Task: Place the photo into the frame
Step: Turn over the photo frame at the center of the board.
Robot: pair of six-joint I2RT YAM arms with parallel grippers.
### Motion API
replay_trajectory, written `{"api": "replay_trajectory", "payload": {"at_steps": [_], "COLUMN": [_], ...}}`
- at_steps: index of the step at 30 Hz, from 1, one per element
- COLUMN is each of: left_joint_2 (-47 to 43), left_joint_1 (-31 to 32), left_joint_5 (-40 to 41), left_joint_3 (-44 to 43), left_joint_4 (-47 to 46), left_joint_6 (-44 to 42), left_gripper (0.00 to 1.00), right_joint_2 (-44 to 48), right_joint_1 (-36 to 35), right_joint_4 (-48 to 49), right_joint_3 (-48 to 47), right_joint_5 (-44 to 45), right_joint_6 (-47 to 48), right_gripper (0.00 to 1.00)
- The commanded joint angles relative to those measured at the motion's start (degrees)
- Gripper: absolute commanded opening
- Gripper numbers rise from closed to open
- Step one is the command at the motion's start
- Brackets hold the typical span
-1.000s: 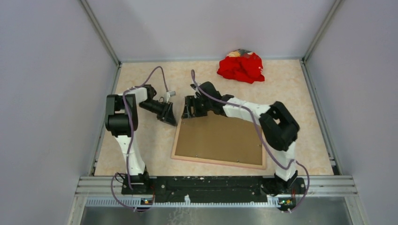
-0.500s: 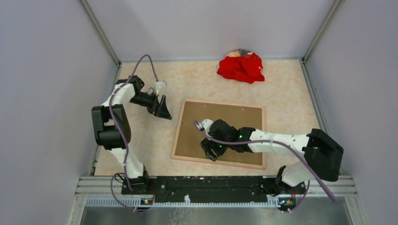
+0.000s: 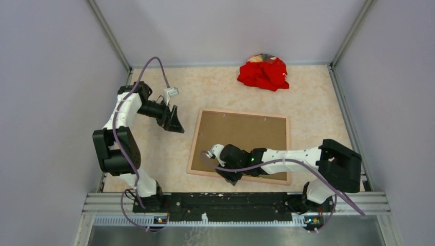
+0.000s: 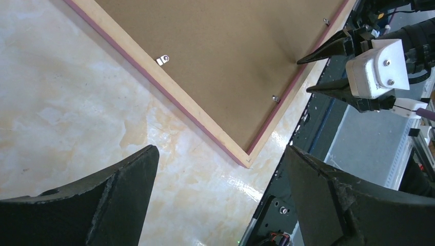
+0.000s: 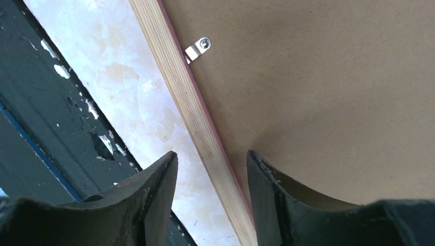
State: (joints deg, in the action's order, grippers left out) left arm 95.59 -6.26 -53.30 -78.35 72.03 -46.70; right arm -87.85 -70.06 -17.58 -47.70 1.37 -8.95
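Note:
The frame (image 3: 194, 148) lies face down on the table, tan wood rail up, with a brown backing board (image 3: 246, 138) filling it. The photo is hidden. My right gripper (image 3: 229, 177) hovers at the frame's near edge, left of its middle. In the right wrist view, the right gripper (image 5: 213, 169) is open and straddles the wooden rail (image 5: 174, 87): one finger is over the table, the other over the board (image 5: 318, 92). My left gripper (image 3: 174, 120) hangs open to the left of the frame's far-left corner, holding nothing. The left wrist view shows the frame's near-left corner (image 4: 241, 156) ahead of the gripper.
A red cloth heap (image 3: 264, 73) lies at the back right. Small metal clips (image 5: 197, 48) sit along the frame's inner edge. The black base rail (image 3: 231, 200) runs just below the frame's near edge. Grey walls close in the table on three sides.
My right arm swung from the frame's far-left corner down to its near edge, its jaws narrowing. The left gripper opened wide and drew back to the left.

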Motion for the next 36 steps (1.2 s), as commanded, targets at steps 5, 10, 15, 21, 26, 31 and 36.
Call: {"api": "replay_trajectory", "payload": {"at_steps": [5, 10, 15, 21, 26, 31, 36], "left_joint_2": [-5.0, -12.5, -18.0, -24.7, -30.3, -36.0, -45.6], "left_joint_1": [-0.3, -1.9, -1.8, -1.9, -1.9, -1.9, -1.8], "left_joint_5": [-1.6, -6.1, -4.8, -3.9, -4.3, -3.4, -0.9], "left_joint_3": [0.8, 4.9, 7.5, 12.2, 15.5, 19.8, 26.4], "left_joint_4": [2.5, 3.8, 5.6, 7.7, 6.3, 4.1, -3.3], "left_joint_6": [-3.1, -12.0, -14.8, -21.4, -30.5, -43.3, -49.7], "left_gripper": [0.99, 0.99, 0.99, 0.99, 0.99, 0.99, 0.99], "right_joint_2": [-0.5, -1.8, -4.5, -6.6, -2.9, -0.3, 1.2], "right_joint_1": [-0.9, -0.9, -0.9, -0.9, -0.4, 2.1, 5.2], "right_joint_4": [2.1, 3.3, 3.1, -0.7, -3.9, -7.1, -8.2], "right_joint_3": [-1.4, -0.6, -0.3, -5.0, -11.0, -17.2, -20.6], "right_joint_5": [3.4, 2.9, 4.0, 7.7, 8.4, 4.2, -0.9], "right_joint_6": [0.5, 0.7, 0.6, 0.8, 0.3, -1.2, -2.7], "right_gripper": [0.51, 0.44, 0.41, 0.0, 0.0, 0.0, 0.0]}}
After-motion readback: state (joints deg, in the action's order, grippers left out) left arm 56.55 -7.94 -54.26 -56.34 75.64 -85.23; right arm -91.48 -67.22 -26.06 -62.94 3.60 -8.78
